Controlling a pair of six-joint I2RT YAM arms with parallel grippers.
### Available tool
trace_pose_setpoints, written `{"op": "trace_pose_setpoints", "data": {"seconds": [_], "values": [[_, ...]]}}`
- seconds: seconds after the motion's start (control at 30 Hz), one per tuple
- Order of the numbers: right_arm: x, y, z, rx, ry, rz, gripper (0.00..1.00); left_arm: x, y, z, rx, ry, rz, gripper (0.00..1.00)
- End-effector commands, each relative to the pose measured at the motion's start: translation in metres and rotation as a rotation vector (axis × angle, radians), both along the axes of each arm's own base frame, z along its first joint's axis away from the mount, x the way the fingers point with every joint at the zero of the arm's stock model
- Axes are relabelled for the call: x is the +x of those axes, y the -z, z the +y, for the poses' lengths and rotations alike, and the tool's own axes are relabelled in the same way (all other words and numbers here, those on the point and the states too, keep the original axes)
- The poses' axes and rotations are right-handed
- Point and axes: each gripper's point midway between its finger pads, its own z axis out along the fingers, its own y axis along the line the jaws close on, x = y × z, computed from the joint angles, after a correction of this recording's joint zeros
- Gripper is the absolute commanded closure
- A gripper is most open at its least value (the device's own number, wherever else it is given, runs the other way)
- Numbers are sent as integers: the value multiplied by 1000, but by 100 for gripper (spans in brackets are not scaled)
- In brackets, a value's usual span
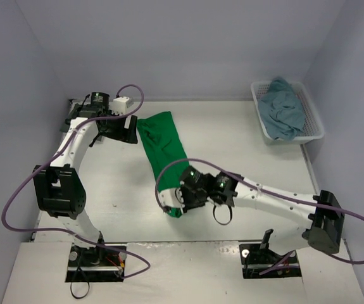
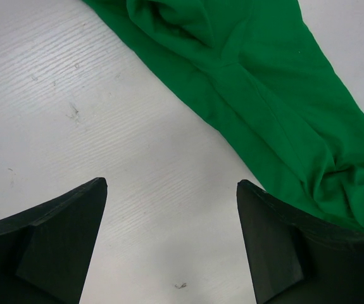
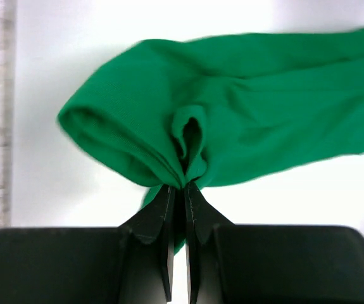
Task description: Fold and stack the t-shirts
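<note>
A green t-shirt (image 1: 163, 147) lies as a long folded strip on the white table, running from far left-centre down to the near middle. My right gripper (image 3: 183, 185) is shut on the bunched near end of the green t-shirt (image 3: 232, 120); in the top view the right gripper (image 1: 180, 204) sits at that near end. My left gripper (image 2: 172, 190) is open and empty over bare table, with the green t-shirt (image 2: 264, 95) just beyond its right finger; in the top view the left gripper (image 1: 131, 130) is at the shirt's far end. A blue-grey t-shirt (image 1: 284, 114) lies crumpled in a basket.
A white mesh basket (image 1: 313, 120) stands at the far right of the table (image 1: 232, 145). Purple cables loop from both arms over the table. The walls close in on the left, right and back.
</note>
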Motion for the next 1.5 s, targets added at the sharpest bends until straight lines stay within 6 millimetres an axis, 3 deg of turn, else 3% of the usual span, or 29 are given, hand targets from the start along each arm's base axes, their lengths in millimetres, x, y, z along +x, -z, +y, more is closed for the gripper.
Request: {"op": "trace_pose_setpoints", "data": {"seconds": [0.0, 0.23, 0.4, 0.47, 0.5, 0.57, 0.77, 0.8, 1.03, 1.23, 1.37, 1.47], "values": [[46, -24, 13, 66, -1, -39, 100, 5, -27, 0, -39, -5, -82, 22], [105, -36, 30, 136, 27, -15, 100, 7, -27, -1, -51, -4, -77, 22], [130, -27, 48, 156, 19, 11, 100, 8, -27, -1, -62, -5, -75, 23], [143, -32, 56, 180, 23, 1, 100, 9, -27, 1, -64, -10, -75, 22], [148, -24, 58, 172, 24, 15, 100, 9, -26, 1, -66, -12, -74, 22], [162, -31, 64, 198, 30, 6, 100, 9, -26, 3, -69, -19, -71, 23], [199, -21, 73, 207, 59, 10, 100, 9, -26, 1, -85, -18, -63, 23], [206, -28, 77, 224, 58, -1, 100, 9, -26, 1, -85, -18, -63, 23], [237, -16, 77, 219, 83, -4, 100, 8, -27, 1, -91, -21, -66, 23], [249, 8, 79, 201, 93, 25, 100, 8, -23, 2, -88, -20, -58, 23], [257, 25, 81, 209, 127, 42, 92, 8, -23, 0, -95, -16, -57, 23], [269, 33, 81, 223, 186, 17, 76, 8, -21, 0, -98, -16, -51, 23]]}}
